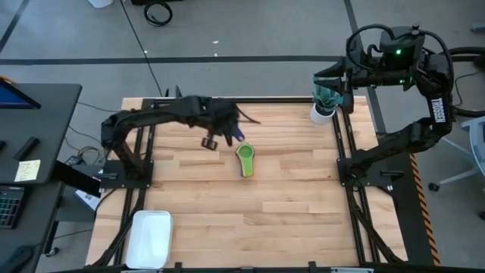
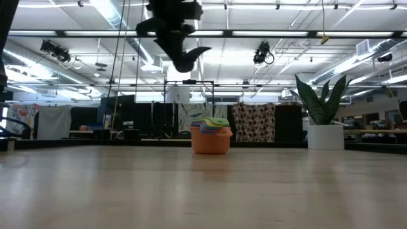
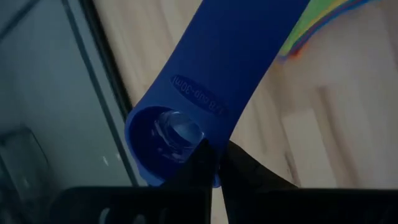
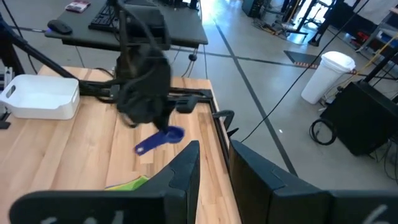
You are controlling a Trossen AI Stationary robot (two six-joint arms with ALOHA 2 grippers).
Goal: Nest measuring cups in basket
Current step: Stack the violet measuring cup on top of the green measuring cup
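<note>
A dark blue measuring cup [image 3: 217, 68] hangs in the air, and my left gripper [image 1: 227, 138] is shut on it just left of the stack. That stack of nested measuring cups [image 1: 246, 160] stands mid-table: green on top, and an orange one [image 2: 211, 142] at the bottom resting on the wood. The white basket [image 1: 149, 236] lies at the near left corner. My right gripper [image 4: 214, 171] waits open and raised at the far right, above the potted plant, with nothing between its fingers. My left gripper pinches the rim of the dark blue cup's bowl [image 3: 186, 163] between its two fingers [image 3: 202, 163]. One finger seems to lie over the bowl's inside and the other outside. The fingers slant down from the table's left. The cup is lifted clear, and its handle [image 4: 144, 147] slopes down away from the gripper.
A white pot with a green plant [image 1: 324, 106] stands at the far right corner under the right arm. Open wood lies between the stack and the basket. Black frame rails [image 1: 345, 152] run along the table's left and right sides.
</note>
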